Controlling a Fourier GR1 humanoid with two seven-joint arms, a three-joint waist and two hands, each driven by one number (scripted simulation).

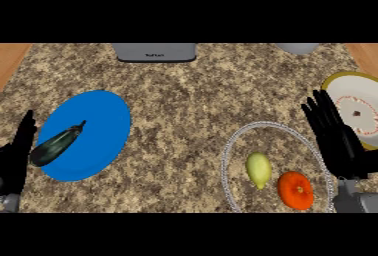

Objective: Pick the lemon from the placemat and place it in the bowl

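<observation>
Two black hands were empty: the right hand (336,140) stood with straight fingers between the placemat's (225,160) right rim and the bowl (363,92), holding nothing, and the left hand (16,155) rested open, fingers up, at the view's left edge. The lemon (258,169) lay inside the placemat, a see-through oval with a pale beaded rim, just beside a round orange-red fruit (295,190), possibly a tomato. Small, yellow-green and egg-shaped with a pointed lower end, the lemon would likely be light and stiff, its waxy skin apt to roll or slip. I judged the best hold to be across its thick middle, thumb and fingers on its long sides. The bowl, yellow-rimmed with a white inside and a reddish pattern, looked hard and glazed. On the speckled granite counter (184,100) a dark glossy eggplant (57,144) lay on a blue plate (96,115).
</observation>
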